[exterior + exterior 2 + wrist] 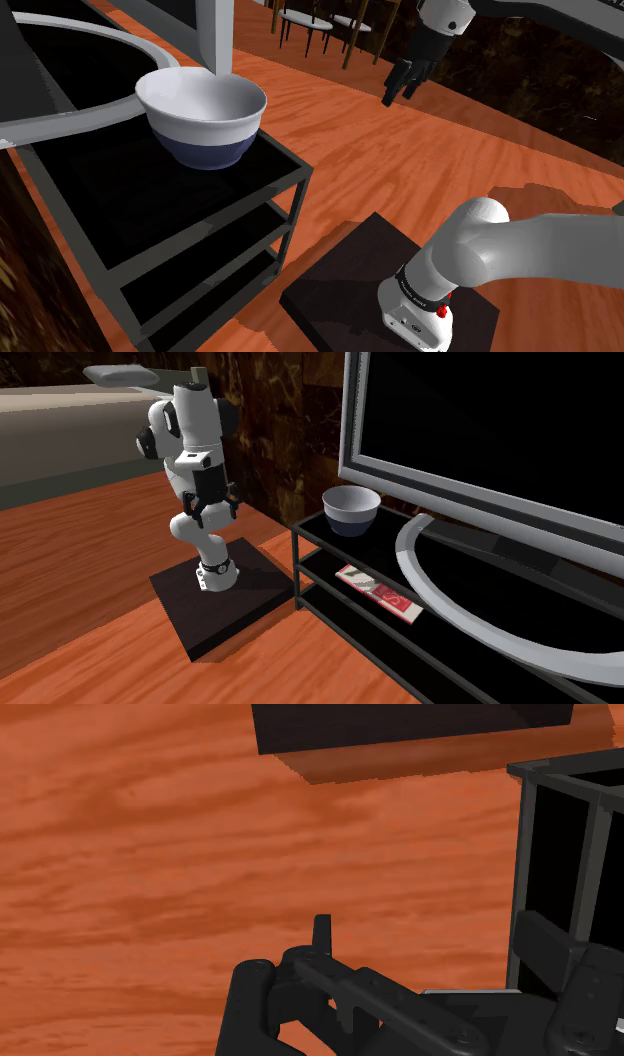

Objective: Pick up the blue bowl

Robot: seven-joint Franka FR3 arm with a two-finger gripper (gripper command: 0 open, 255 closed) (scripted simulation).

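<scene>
- We've got an orange wood-grain floor [400,190] under everything.
- A black three-tier shelf rack [120,200] stands on it.
- The round white bowl with a blue base [205,120] sits upright near the rack's top corner.
- The all-black gripper [398,100] hangs above the floor, well apart from the bowl, fingers spread, gripping nothing.

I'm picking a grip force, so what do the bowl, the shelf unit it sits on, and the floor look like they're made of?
The bowl is probably glazed ceramic: a smooth white surface with a blue lower band and a soft sheen. The shelf unit has flat black shelves, maybe glass or lacquer, in a matte grey frame that looks like metal. The floor looks like wood, going by its streaky orange-brown grain.
</scene>
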